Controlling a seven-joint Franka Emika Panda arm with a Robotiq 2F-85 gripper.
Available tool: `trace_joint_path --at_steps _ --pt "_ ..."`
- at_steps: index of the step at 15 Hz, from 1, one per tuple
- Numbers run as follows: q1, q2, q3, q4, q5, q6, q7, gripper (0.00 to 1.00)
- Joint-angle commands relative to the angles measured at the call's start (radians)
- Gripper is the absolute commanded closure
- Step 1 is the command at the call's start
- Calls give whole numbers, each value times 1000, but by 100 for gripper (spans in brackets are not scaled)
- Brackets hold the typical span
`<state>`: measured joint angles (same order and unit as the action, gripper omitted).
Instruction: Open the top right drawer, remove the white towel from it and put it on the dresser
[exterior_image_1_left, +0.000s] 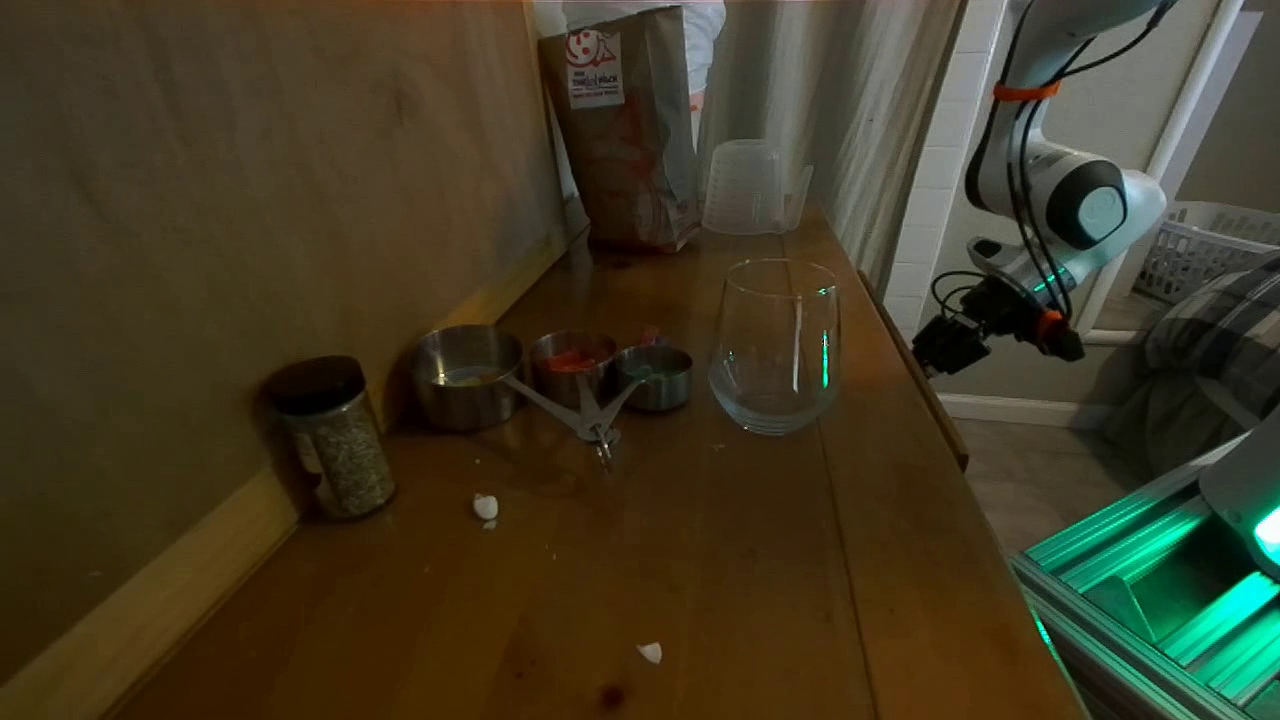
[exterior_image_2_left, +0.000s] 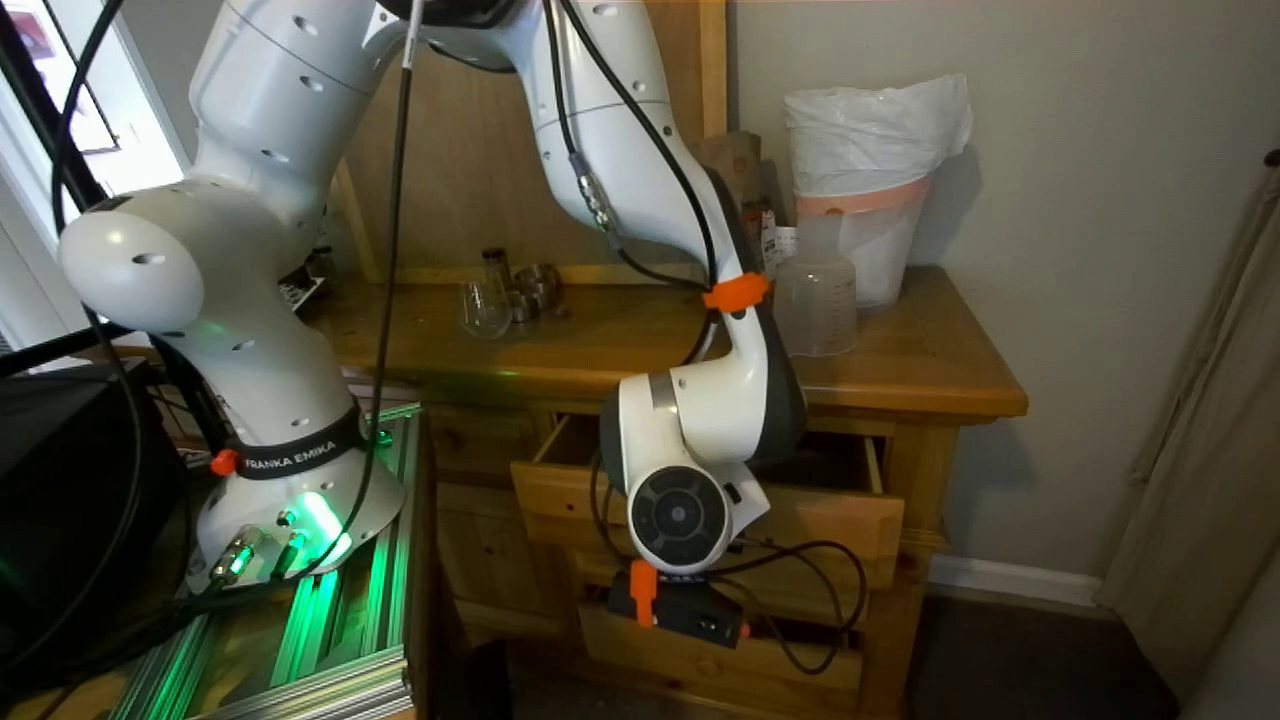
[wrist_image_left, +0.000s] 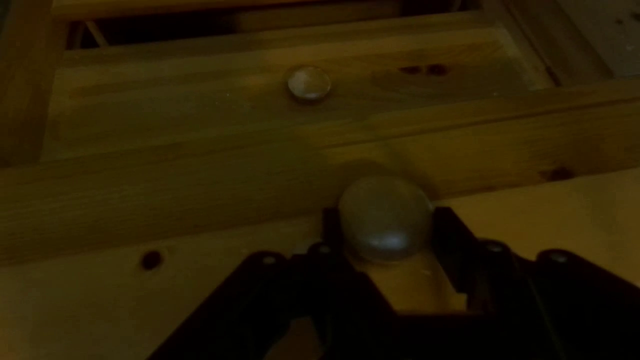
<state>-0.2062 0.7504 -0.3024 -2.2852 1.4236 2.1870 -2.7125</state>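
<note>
The top right drawer (exterior_image_2_left: 845, 520) of the wooden dresser (exterior_image_2_left: 620, 310) stands pulled out. Its inside is dark and partly hidden behind the arm in an exterior view. In the wrist view, which looks upside down, my gripper (wrist_image_left: 387, 222) has its black fingers touching both sides of the round drawer knob (wrist_image_left: 385, 207); it looks shut on it. The gripper (exterior_image_1_left: 938, 350) also shows at the dresser's front side in an exterior view; its jaws are hidden behind the hand in the view from behind the arm. The white towel does not show in any view.
On the dresser stand a wine glass (exterior_image_1_left: 775, 350), metal measuring cups (exterior_image_1_left: 465, 375), a spice jar (exterior_image_1_left: 335, 440), a paper bag (exterior_image_1_left: 625, 130), clear plastic cups (exterior_image_2_left: 815, 310) and a white-lined bin (exterior_image_2_left: 870, 200). Below are a second drawer knob (wrist_image_left: 309, 84) and a slightly open lower drawer (exterior_image_2_left: 720, 645).
</note>
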Motion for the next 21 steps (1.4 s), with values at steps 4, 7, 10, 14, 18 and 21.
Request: trace_joint_path --at_steps 4,7,10,14,18,21 --pt "-28 -61 -17 -36 -25 77 -13 76" --pt "-37 -65 -19 -41 -29 85 -17 76" --pt "-38 -68 -17 -42 -31 86 -15 76" --pt "-44 -87 -19 -47 -37 83 -13 19" --pt "-47 -158 -30 -73 -35 116 -15 0" --pt "-28 -241 -23 -129 -33 162 -3 0"
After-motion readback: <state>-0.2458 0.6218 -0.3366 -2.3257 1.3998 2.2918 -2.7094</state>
